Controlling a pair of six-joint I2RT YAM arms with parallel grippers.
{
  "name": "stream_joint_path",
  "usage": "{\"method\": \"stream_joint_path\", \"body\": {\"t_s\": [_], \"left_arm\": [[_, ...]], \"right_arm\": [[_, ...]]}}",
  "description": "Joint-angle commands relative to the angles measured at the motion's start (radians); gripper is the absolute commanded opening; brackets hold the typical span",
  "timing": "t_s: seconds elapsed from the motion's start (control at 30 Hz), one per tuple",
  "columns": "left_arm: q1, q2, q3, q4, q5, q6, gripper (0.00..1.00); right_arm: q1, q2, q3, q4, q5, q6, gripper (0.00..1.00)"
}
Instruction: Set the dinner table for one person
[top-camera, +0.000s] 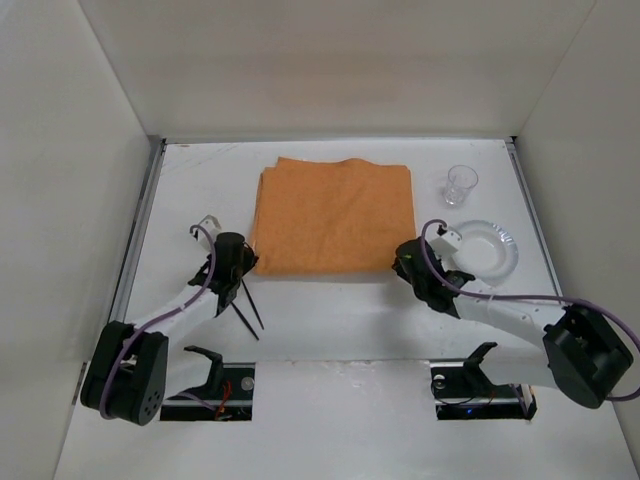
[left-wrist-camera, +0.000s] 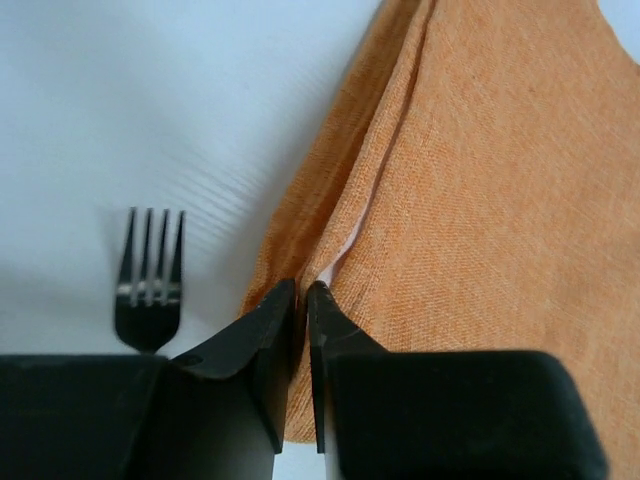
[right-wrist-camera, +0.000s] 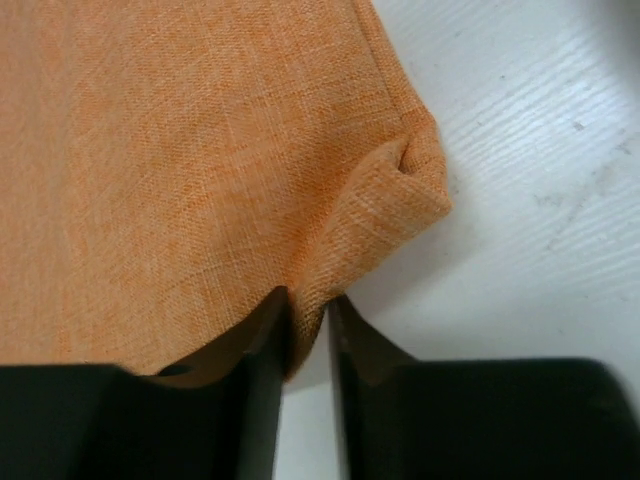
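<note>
The dinner table (top-camera: 330, 325) is a flat white surface. An orange cloth placemat (top-camera: 333, 215) lies at its middle back, slightly rumpled. My left gripper (top-camera: 248, 262) is at the placemat's near left corner. In the left wrist view the gripper (left-wrist-camera: 302, 290) is shut on a raised fold of the placemat (left-wrist-camera: 480, 200). My right gripper (top-camera: 405, 262) is at the near right corner. In the right wrist view the gripper (right-wrist-camera: 308, 300) pinches the placemat's (right-wrist-camera: 180, 170) bunched edge.
A black fork (left-wrist-camera: 148, 280) and another black utensil (top-camera: 245, 305) lie on the table just near-left of the placemat, by my left arm. A clear glass (top-camera: 461, 185) and a clear plate (top-camera: 484, 250) stand at the right. White walls enclose the table.
</note>
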Motion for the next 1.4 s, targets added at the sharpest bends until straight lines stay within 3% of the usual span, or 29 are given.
{"method": "stream_joint_path", "body": {"t_s": [0.0, 0.17, 0.27, 0.43, 0.57, 0.67, 0.77, 0.8, 0.9, 1.0, 1.1, 1.23, 1.3, 1.37], "left_arm": [[0.022, -0.049, -0.026, -0.059, -0.071, 0.027, 0.13], [0.006, -0.165, -0.044, -0.066, -0.097, 0.048, 0.36], [-0.026, -0.204, -0.032, -0.120, -0.170, 0.064, 0.41], [-0.110, -0.055, 0.031, -0.151, -0.191, 0.117, 0.50], [-0.146, 0.054, 0.069, -0.138, -0.141, 0.117, 0.46], [-0.150, 0.077, 0.077, -0.118, -0.138, 0.122, 0.32], [-0.146, 0.065, 0.066, -0.115, -0.134, 0.119, 0.14], [-0.144, 0.049, 0.057, -0.118, -0.132, 0.116, 0.10], [-0.149, -0.019, 0.022, -0.131, -0.132, 0.102, 0.07], [-0.156, -0.095, 0.009, -0.158, -0.132, 0.096, 0.09], [-0.167, -0.144, 0.054, -0.178, -0.158, 0.096, 0.20], [-0.251, -0.114, 0.175, -0.145, -0.282, 0.097, 0.34], [-0.270, -0.058, 0.224, -0.125, -0.351, 0.125, 0.41], [-0.249, 0.035, 0.265, -0.074, -0.373, 0.136, 0.47]], "right_arm": [[0.000, -0.045, -0.024, -0.071, 0.084, 0.008, 0.38], [0.000, -0.149, -0.044, -0.080, 0.069, -0.056, 0.65], [-0.011, -0.216, -0.052, -0.104, 0.064, -0.089, 0.72], [-0.092, -0.168, -0.067, -0.083, -0.023, -0.109, 0.75], [-0.106, -0.076, -0.050, -0.031, -0.078, -0.135, 0.67], [-0.107, -0.016, -0.038, -0.005, -0.112, -0.129, 0.58], [-0.112, 0.019, -0.041, 0.040, -0.159, -0.126, 0.37], [-0.120, 0.022, -0.041, 0.041, -0.175, -0.124, 0.20], [-0.146, -0.007, -0.040, 0.017, -0.164, -0.124, 0.07], [-0.169, -0.070, -0.036, -0.032, -0.123, -0.138, 0.07], [-0.172, -0.119, -0.036, -0.054, -0.109, -0.164, 0.16], [-0.181, -0.192, -0.046, -0.066, -0.107, -0.201, 0.52], [-0.201, -0.226, -0.040, -0.074, -0.106, -0.225, 0.60], [-0.227, -0.237, -0.020, -0.055, -0.118, -0.257, 0.61]]}}
